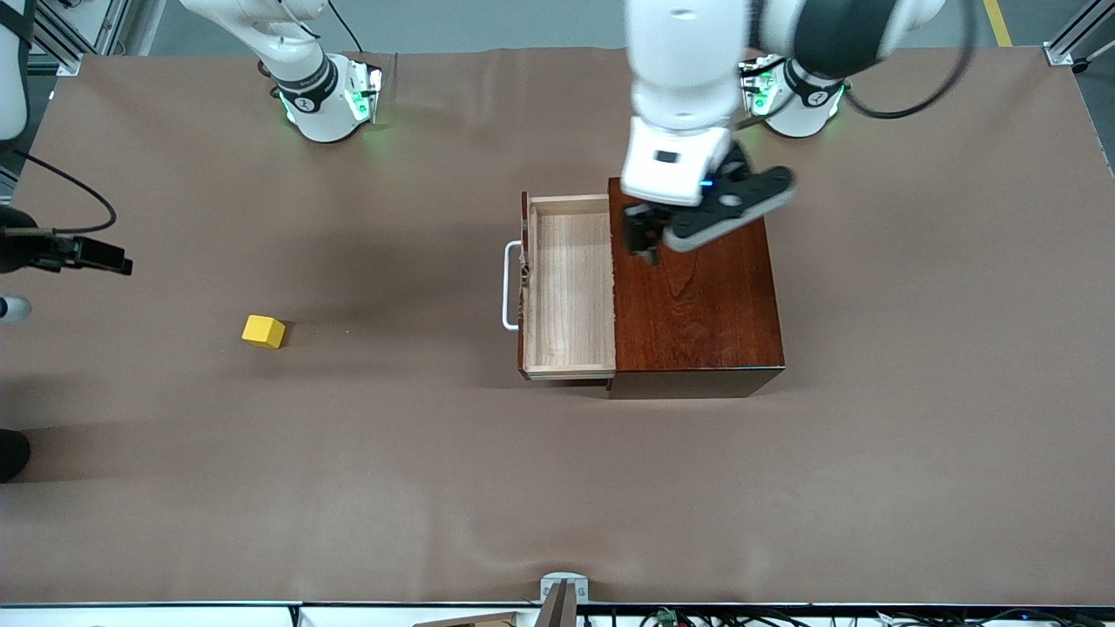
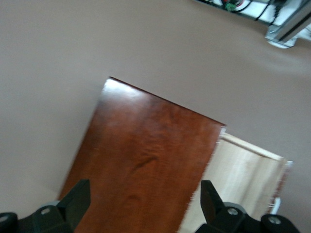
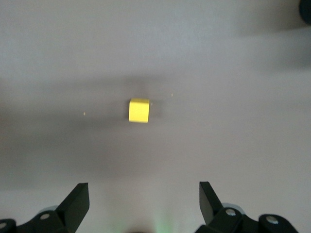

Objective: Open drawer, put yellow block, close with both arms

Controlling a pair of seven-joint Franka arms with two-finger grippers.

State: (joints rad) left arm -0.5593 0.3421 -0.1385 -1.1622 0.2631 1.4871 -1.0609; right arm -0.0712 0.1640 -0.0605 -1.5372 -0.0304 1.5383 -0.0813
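Note:
The drawer stands pulled out of the dark reddish-brown box, its pale-wood tray bare inside and its white handle toward the right arm's end. My left gripper hangs open over the box's top, close to the drawer edge, holding nothing; in the wrist view the left gripper has its fingers wide apart. The yellow block lies alone on the table toward the right arm's end. My right gripper is open and bare above the table, the yellow block some way off.
A brown cover spreads over the whole table. Dark gear with a cable juts in at the edge toward the right arm's end. Cables and a metal bracket line the edge nearest the front camera.

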